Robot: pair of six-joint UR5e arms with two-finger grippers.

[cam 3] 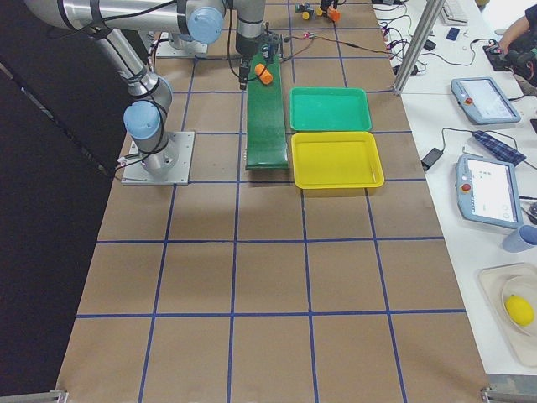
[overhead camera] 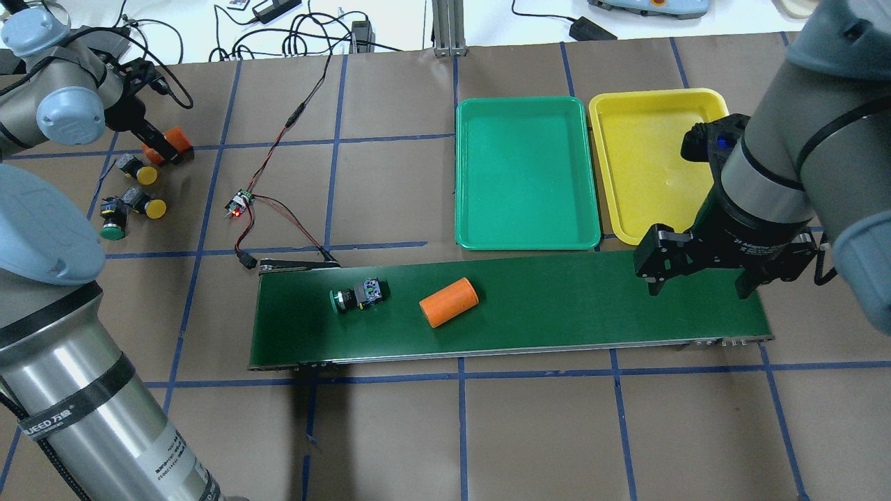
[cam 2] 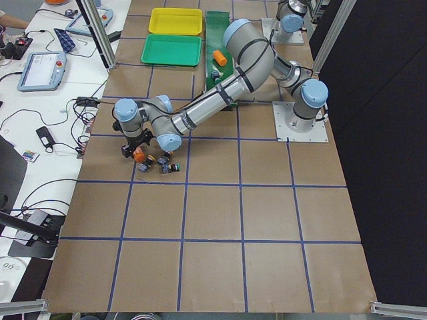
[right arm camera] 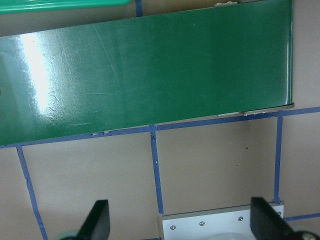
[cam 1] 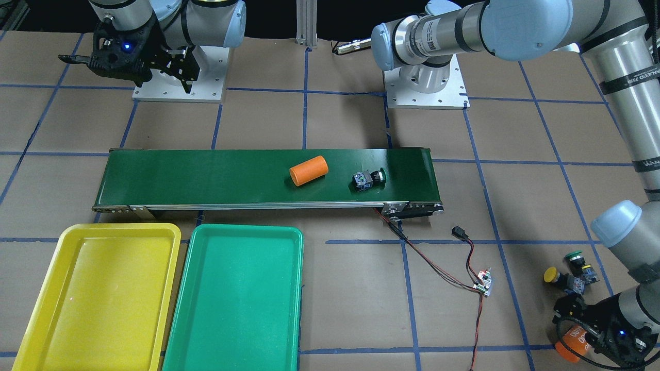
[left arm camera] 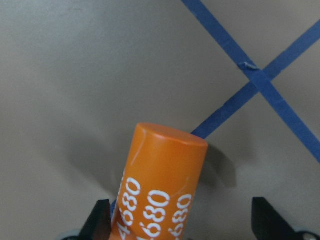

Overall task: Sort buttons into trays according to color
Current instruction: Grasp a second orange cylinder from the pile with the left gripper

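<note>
One green-capped button (overhead camera: 358, 296) lies on its side on the dark conveyor belt (overhead camera: 592, 306), toward the belt's left end. Two yellow-capped buttons (overhead camera: 136, 170) (overhead camera: 145, 204) and a green-capped one (overhead camera: 111, 227) sit on the paper at far left. The green tray (overhead camera: 527, 240) and the yellow tray (overhead camera: 658, 94) lie side by side beyond the belt, both with nothing in them. My left gripper (left arm camera: 182, 220) is open at the far left, with an orange cylinder (left arm camera: 162, 185) between its fingers. My right gripper (overhead camera: 697, 291) hangs open over the belt's right end.
A second orange cylinder (overhead camera: 449, 301) lies on the belt beside the green-capped button. A small circuit board (overhead camera: 237, 207) with red and black wires lies between the belt and the loose buttons. Cables and boxes sit past the table's far edge.
</note>
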